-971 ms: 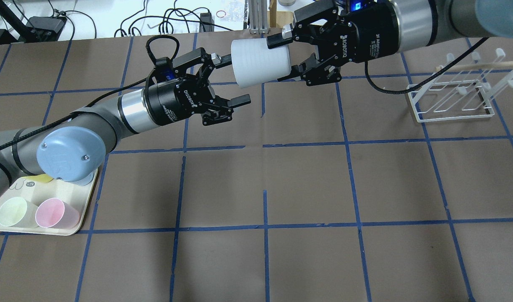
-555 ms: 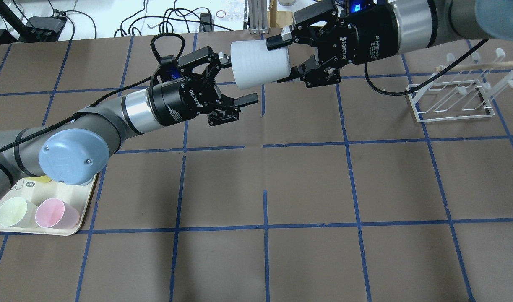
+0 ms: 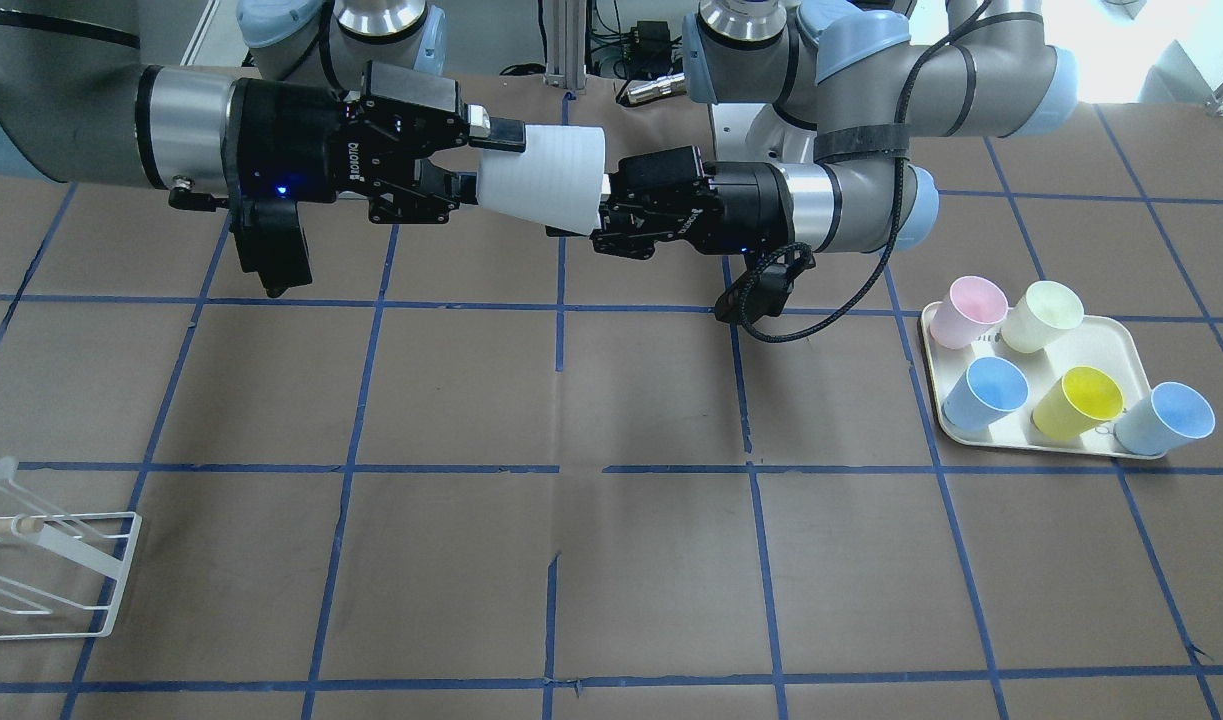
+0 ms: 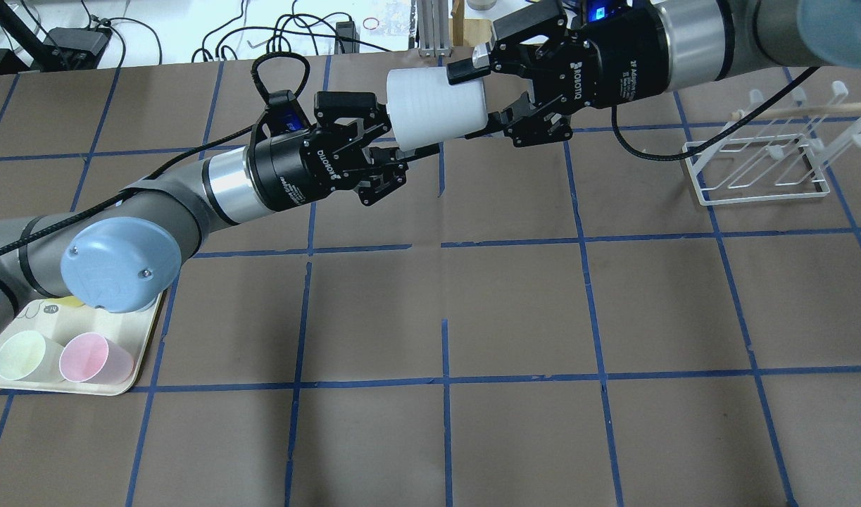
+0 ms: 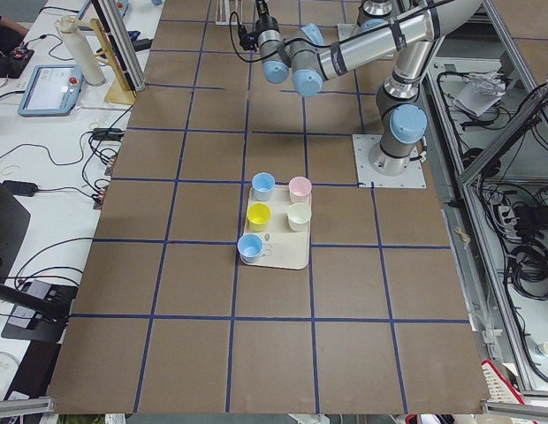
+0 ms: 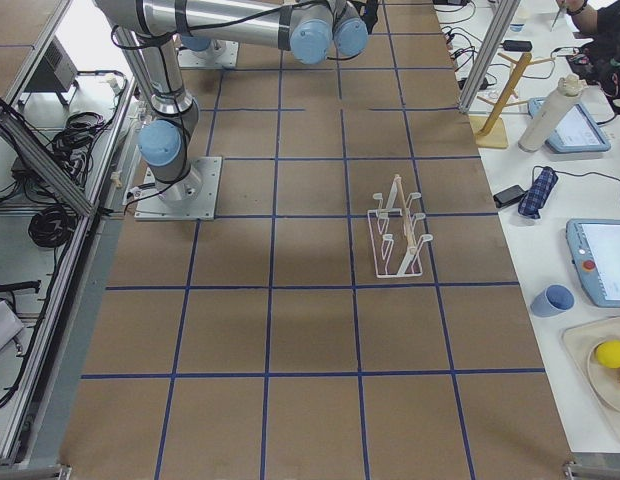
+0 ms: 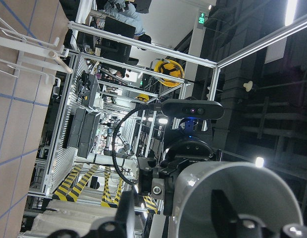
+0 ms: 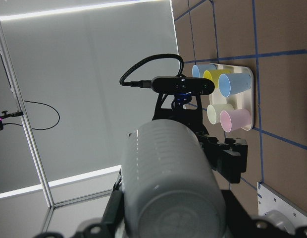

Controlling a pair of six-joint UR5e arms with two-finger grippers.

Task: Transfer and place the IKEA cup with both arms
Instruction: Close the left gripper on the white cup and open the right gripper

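The IKEA cup [image 4: 437,105] is pale grey and lies on its side in the air above the far middle of the table. It also shows in the front view [image 3: 541,180]. My right gripper [image 4: 472,101] is shut on its narrow base end. My left gripper [image 4: 395,137] is at the wide mouth end with its jaws partly closed astride the rim. In the left wrist view one finger [image 7: 222,208] is inside the cup [image 7: 262,183], the other is outside, and a gap still shows to the wall. The right wrist view shows the cup's base [image 8: 168,168] close up.
A white wire rack [image 4: 754,162] stands at the table's right side. A cream tray [image 3: 1121,335] on the left side holds pink [image 3: 974,305], cream-green [image 3: 1046,310], yellow [image 3: 1076,398] and two light blue cups [image 3: 991,390].
My left gripper has moved forward to the cup's mouth and narrowed its jaws around the rim. The right gripper and the cup have stayed still.
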